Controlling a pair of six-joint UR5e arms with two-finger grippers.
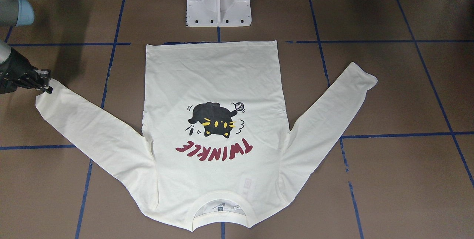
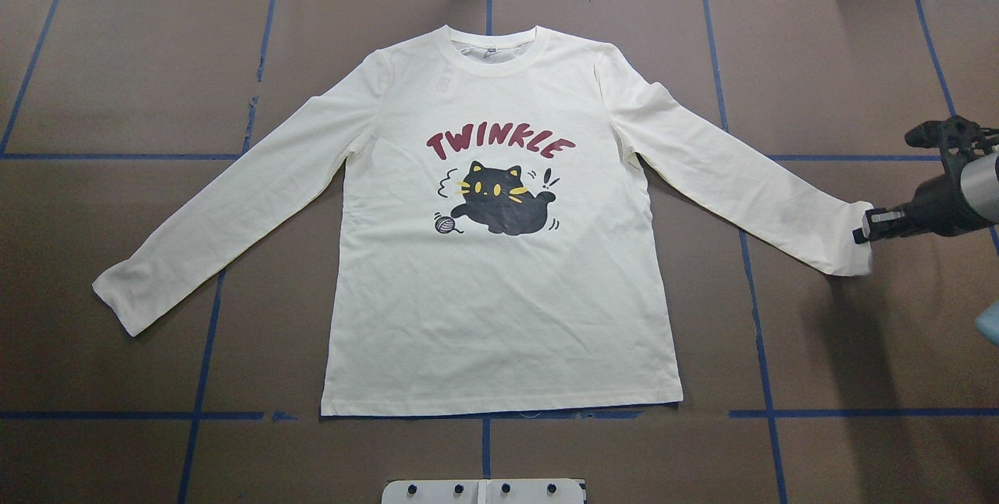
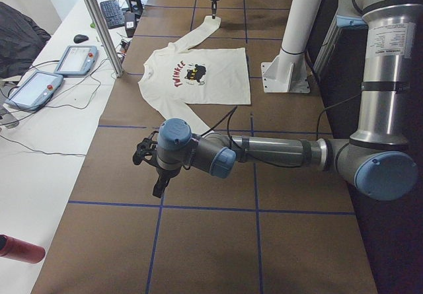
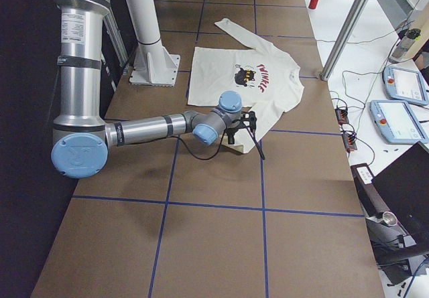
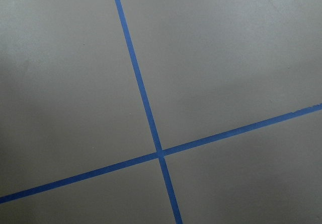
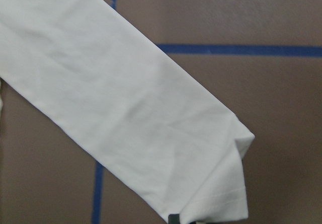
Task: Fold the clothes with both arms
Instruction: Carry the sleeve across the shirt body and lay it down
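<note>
Brown table (image 2: 117,59), ruled into large squares by blue tape lines (image 5: 141,88). Spread flat near its middle, print side up, the cream-white T-shirt (image 2: 499,317): hem toward the white pedestal (image 1: 218,2), collar toward the far edge, both sleeves angled outward.

Stretched low over the table and well apart from the cloth, the left arm (image 3: 277,152). Seen only from the side, so cannot tell how far apart the fingers of the left gripper (image 3: 157,189) stand. Only table and tape under its wrist camera.

Reaching in from the other end, the right arm (image 4: 147,129), with the right gripper (image 2: 861,232) tipped down onto the sleeve cuff (image 2: 847,250) and touching its edge. Shut, pinching the cloth.

Across the chest, red "TWINKLE" lettering (image 2: 499,143), arched over a black cat (image 2: 503,207) with yellow eyes. Just beside the cat, a small yarn ball (image 2: 445,225). Inside the collar, a neck label (image 1: 221,207), too small to read.
</note>
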